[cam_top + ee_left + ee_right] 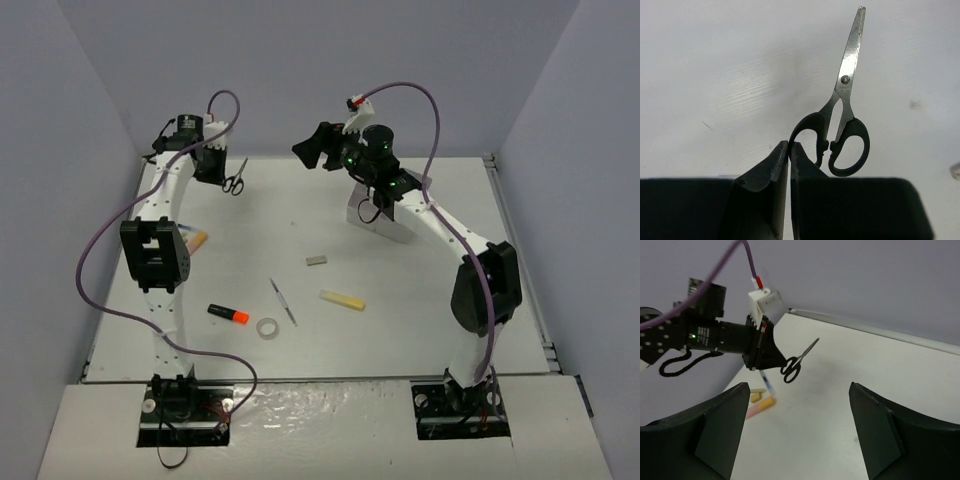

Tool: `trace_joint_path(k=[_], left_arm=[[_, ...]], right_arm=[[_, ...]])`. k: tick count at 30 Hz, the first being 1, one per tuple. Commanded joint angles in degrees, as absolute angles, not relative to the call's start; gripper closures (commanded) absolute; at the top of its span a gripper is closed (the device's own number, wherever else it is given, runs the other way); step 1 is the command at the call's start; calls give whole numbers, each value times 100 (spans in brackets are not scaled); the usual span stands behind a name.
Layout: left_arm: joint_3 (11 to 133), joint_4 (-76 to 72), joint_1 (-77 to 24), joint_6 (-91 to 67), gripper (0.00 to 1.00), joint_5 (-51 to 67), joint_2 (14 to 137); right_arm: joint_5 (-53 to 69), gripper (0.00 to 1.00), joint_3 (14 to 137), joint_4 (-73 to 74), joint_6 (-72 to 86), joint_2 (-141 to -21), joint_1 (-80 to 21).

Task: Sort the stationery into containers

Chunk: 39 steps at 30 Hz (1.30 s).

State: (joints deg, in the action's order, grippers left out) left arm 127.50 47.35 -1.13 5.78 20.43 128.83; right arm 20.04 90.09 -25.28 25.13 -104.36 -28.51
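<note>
My left gripper (789,145) is shut on one handle ring of black-handled scissors (846,95), at the table's far left (235,180). In the right wrist view the scissors (799,364) hang tilted from that gripper (777,359), above the table. My right gripper (797,390) is raised at the back centre (318,148), open with nothing between its fingers. The white container (392,230) is mostly hidden under the right arm. A black marker with orange cap (228,314), a tape ring (267,328), a thin grey stick (283,301), a yellow bar (342,299) and a small grey block (317,260) lie mid-table.
A pink-and-yellow highlighter (760,406), a small yellow block (756,396) and a pen (768,384) lie beside the left arm (155,255). Grey walls close the table in at the back and both sides.
</note>
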Motion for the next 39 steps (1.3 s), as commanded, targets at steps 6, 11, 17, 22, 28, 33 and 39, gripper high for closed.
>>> trace_joint_path(k=[6,11,17,22,28,33,39], left_arm=[[12600,4680,-395,400,100,2575,11252],[12441,4618,-492,479,100,2531,11033],[12263,4554,-501,535,100,2421,10978],[12142,4504,-506,501,100,2532,10893],[11837,4414,-538,438,100,2771,10625],[11722,4359,-589,403,100,2810,10556],[11719,4228,-594,247,100,2913,10560]], right_arm=[[3555,22,10183,-4425,4839,-11947,-3356],[3449,26,10493,-4216,4623,-12196,-3539],[3378,33,10316,-4362,4629,-12174,-3551],[3060,35,10373,-4195,4619,-12218,-3555],[2727,42,10879,-3719,4568,-12493,-3560],[2747,51,10994,-3875,4666,-12607,-3577],[2691,51,11170,-3439,4633,-12763,-3564]])
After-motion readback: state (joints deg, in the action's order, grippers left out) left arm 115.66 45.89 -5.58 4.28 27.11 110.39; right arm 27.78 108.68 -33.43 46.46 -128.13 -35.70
